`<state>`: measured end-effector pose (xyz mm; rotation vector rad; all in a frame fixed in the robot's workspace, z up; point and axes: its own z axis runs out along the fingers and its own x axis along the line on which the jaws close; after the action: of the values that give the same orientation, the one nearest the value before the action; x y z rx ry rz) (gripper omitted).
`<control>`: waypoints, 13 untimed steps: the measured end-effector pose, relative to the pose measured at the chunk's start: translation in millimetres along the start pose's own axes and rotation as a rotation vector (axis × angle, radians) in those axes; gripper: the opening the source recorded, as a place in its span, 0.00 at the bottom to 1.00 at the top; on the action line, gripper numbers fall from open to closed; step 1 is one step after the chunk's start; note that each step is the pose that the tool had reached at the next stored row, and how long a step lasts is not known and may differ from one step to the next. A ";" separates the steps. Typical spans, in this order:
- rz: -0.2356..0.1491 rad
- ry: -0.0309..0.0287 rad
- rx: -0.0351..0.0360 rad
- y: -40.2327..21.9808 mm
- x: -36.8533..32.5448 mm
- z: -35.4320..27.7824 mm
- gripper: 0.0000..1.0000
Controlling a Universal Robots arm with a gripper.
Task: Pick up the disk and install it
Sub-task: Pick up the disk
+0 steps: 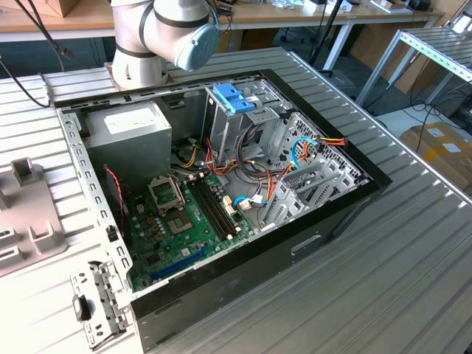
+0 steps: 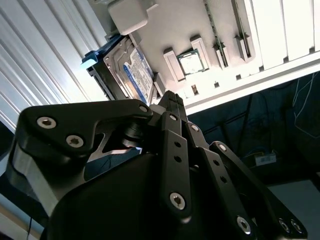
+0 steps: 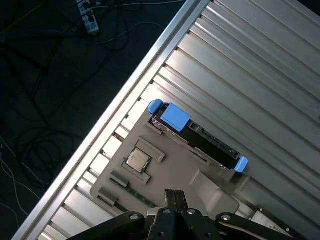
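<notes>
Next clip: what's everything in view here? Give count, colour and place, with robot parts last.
disk: one, dark in a bright blue carrier, on edge in the tray
tray: one, grey, on the table
processor chip: one, silver, in a tray pocket
memory sticks: two, green, in tray slots
computer case: one, black, open, on the table
motherboard: one, green, on the case floor
power supply: one, grey with white label, inside the case
bracket: one, pale blue, atop the drive cage
table: one, silver, ribbed
arm: one, grey, behind the case
hand: one, black, shut and empty, above the tray
</notes>
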<state>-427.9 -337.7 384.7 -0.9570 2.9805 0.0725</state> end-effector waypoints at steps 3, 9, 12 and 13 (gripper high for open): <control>-0.016 0.0007 -0.0003 0.0 0.0 0.0 0.11; -0.043 0.0018 -0.0009 0.0 0.0 0.0 0.11; -0.055 0.0023 -0.0011 0.0 0.0 0.0 0.11; -0.058 0.0025 -0.0011 0.0 0.0 0.0 0.11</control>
<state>-427.9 -337.7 384.7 -1.0442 2.9525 0.0726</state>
